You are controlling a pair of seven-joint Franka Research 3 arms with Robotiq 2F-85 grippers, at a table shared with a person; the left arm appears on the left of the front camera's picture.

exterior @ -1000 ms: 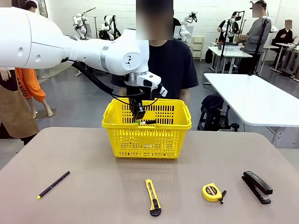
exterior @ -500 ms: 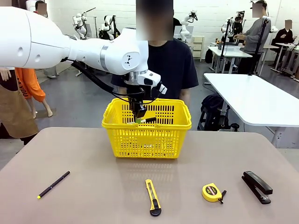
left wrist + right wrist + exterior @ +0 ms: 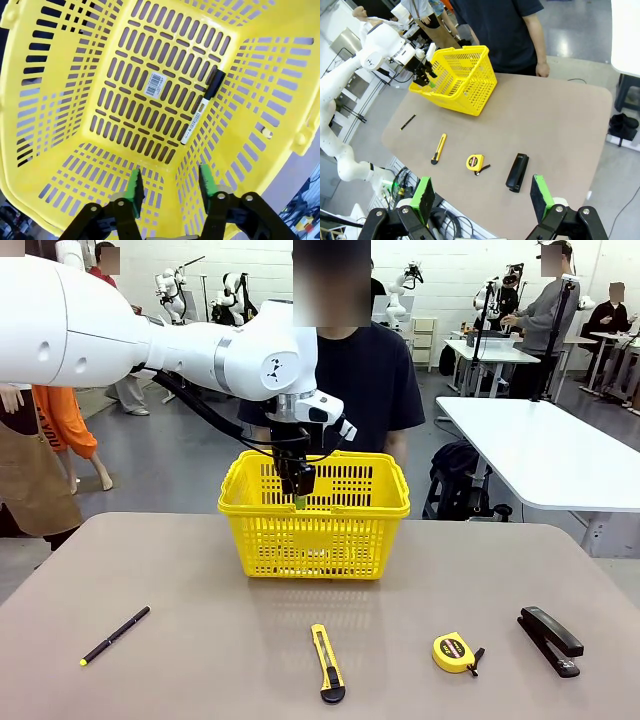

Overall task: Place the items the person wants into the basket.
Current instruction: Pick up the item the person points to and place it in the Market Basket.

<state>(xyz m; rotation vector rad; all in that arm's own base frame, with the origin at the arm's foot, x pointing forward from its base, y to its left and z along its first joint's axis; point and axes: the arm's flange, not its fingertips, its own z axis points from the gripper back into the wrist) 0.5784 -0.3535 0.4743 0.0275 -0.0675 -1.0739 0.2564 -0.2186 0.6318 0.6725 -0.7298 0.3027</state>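
Right hand (image 3: 482, 197): pads spread wide, empty, high over the near tabletop (image 3: 200, 570).
Utility knife (image 3: 327, 663), tape measure (image 3: 452, 652): apart on the near tabletop, outside the basket.
Basket (image 3: 314, 530): at the far edge of the tabletop; the white marker (image 3: 202, 107) lies on its floor against one wall.
Left hand (image 3: 301, 490): in the basket's mouth, pads partly open, holding nothing, tips seemingly just below the rim.
Step, as I judge it: clear the basket. Rise straight up past the rim before swinging toward the knife.
Person (image 3: 370, 380): stands behind the basket.
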